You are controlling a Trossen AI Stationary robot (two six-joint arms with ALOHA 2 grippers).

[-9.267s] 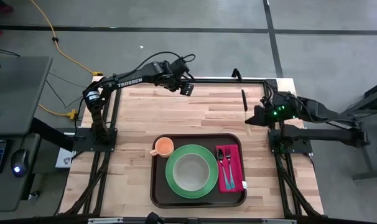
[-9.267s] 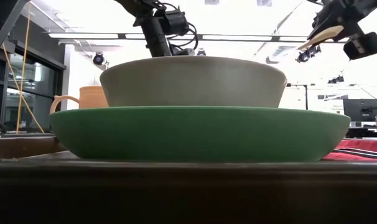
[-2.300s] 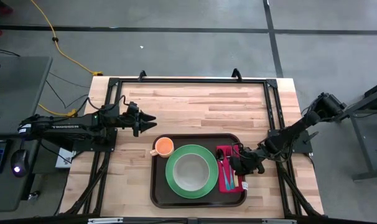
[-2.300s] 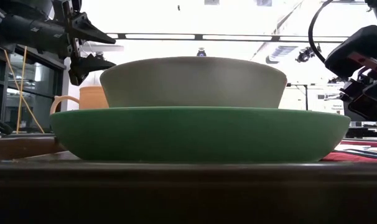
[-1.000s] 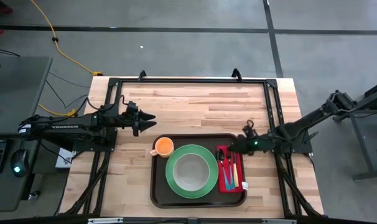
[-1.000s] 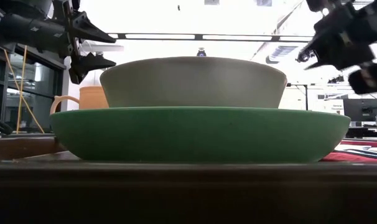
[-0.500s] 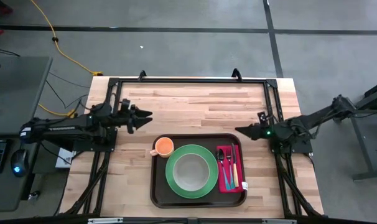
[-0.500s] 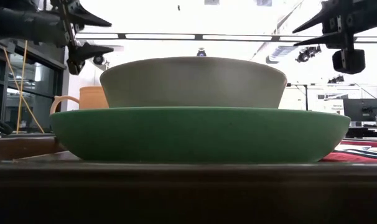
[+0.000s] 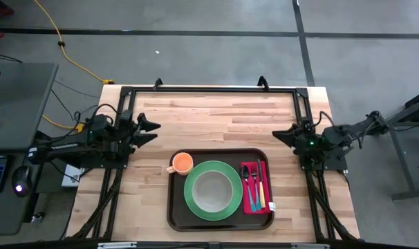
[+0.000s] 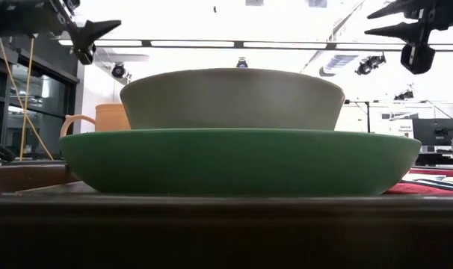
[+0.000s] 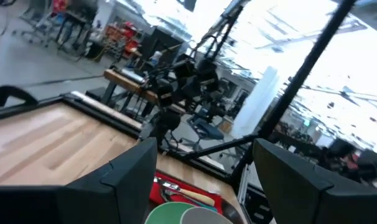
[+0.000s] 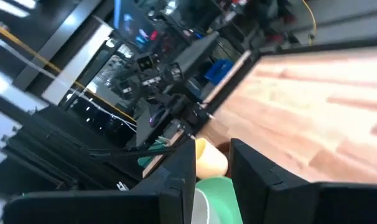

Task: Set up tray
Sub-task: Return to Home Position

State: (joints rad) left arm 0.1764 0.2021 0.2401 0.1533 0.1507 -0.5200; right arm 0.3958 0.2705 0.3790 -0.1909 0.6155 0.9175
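The dark brown tray lies on the wooden table near its front edge. On it a green plate carries a grey bowl. An orange cup stands at the tray's far left corner, and a magenta napkin with a spoon, a fork and a knife lies along its right side. My left gripper hangs open above the table's left part, pointing right. My right gripper hangs nearly shut by the right edge, pointing left. Neither holds anything.
A black frame rail runs round the table's far and side edges. Bare wood stretches between the two grippers, beyond the tray. In the low view the plate and bowl fill the foreground.
My right gripper has drawn back from above the napkin's far end toward the table's right and far edges, rising and rolling about its own axis. My left gripper has pulled back toward the left edge and risen a little. The things on the tray have stayed put.
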